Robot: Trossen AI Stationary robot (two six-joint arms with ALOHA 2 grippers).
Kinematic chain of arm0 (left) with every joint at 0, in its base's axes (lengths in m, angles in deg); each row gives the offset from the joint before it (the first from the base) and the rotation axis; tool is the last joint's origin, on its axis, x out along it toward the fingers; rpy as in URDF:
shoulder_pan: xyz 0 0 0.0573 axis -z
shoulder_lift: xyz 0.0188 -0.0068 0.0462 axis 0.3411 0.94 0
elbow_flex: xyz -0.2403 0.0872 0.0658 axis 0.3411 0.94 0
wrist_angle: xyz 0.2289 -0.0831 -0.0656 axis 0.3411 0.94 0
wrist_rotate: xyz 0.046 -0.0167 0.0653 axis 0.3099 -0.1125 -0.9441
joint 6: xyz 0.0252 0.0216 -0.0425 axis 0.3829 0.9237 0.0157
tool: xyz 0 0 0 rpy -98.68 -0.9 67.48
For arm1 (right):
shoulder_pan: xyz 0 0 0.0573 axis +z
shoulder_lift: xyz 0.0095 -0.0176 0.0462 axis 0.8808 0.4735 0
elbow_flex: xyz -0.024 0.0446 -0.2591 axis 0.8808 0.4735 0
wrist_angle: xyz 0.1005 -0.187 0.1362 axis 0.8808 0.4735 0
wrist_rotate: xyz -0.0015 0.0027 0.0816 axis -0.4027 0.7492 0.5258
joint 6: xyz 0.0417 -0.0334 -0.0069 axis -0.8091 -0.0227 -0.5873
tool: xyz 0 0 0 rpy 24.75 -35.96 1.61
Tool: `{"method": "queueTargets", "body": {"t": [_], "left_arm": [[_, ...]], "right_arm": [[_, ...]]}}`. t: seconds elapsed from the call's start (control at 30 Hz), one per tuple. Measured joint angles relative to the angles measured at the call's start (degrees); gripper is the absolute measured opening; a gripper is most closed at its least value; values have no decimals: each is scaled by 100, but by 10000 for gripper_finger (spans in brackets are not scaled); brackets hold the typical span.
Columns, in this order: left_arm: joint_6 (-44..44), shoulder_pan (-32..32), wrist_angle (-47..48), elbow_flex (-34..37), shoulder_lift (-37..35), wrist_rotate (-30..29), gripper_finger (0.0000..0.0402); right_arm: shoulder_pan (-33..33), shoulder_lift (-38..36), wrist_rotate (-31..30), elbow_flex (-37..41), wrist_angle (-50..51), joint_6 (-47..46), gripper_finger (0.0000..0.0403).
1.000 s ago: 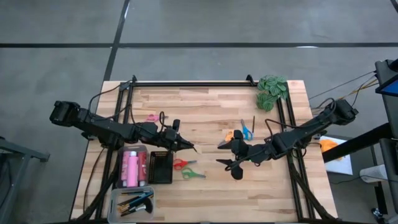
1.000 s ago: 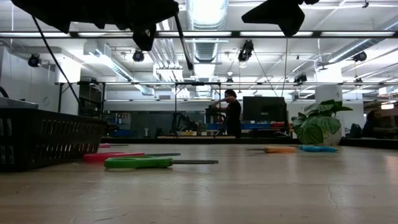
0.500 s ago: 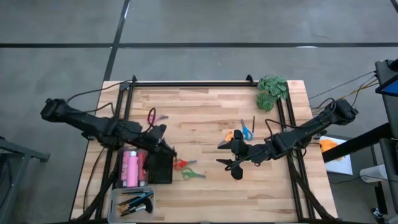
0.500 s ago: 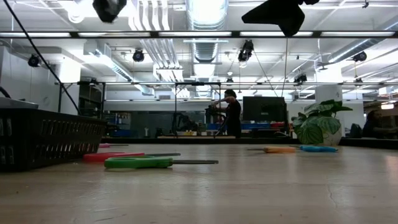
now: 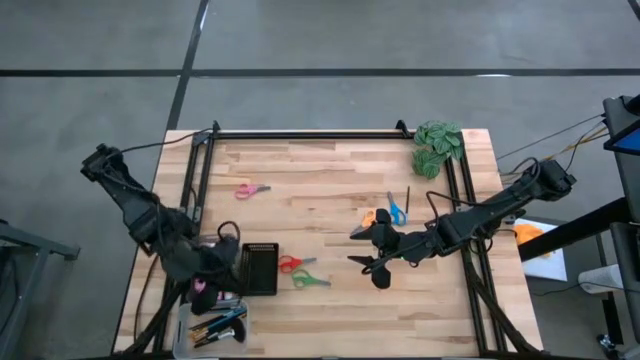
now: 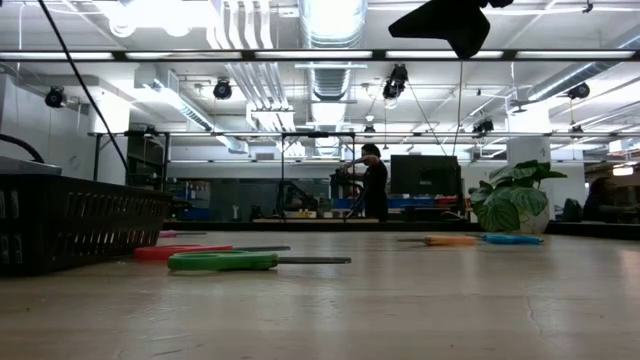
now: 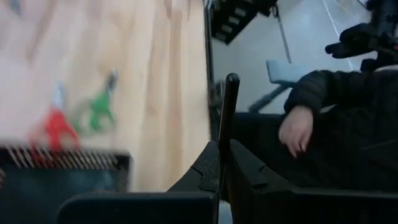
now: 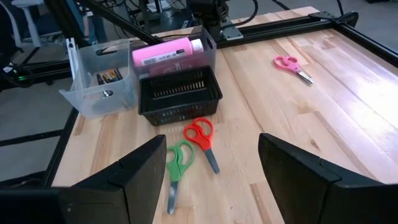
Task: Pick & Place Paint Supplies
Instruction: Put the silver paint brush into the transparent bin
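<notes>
My left gripper [image 5: 205,283], clenched on a thin dark brush [image 7: 225,130], swings toward the clear brush tray [image 5: 190,322], right gripper [image 5: 365,248] released mid-table, five plastic-handled scissors [image 5: 310,280] left.

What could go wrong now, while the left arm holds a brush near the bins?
1. The thin brush is pinched only at its lower end by the shut left gripper; it may tilt or slip before release.
2. The clear bin stands close beside the pink bottle bin and the black basket, so the brush may drop into the wrong one.
3. A person's hand shows beyond the table edge in the left wrist view; a swinging arm may come too near.
</notes>
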Motion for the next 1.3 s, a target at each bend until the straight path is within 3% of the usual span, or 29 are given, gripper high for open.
{"method": "queueTargets", "body": {"t": [0.17,0.3,0.57,1.0,1.3], "left_arm": [[-1618,403,289,-23,372,371,5],[-2656,507,761,-11,776,1110,5],[-3284,517,1600,24,1562,2567,5],[-2978,517,1479,70,2493,2554,5],[-3048,515,1483,70,2640,2551,15]], "right_arm": [[0,0,0,0,0,-1,253],[0,0,0,0,0,0,253],[0,2,0,0,0,0,253],[0,2,0,0,2,-1,253],[0,2,0,0,2,0,253]]}}
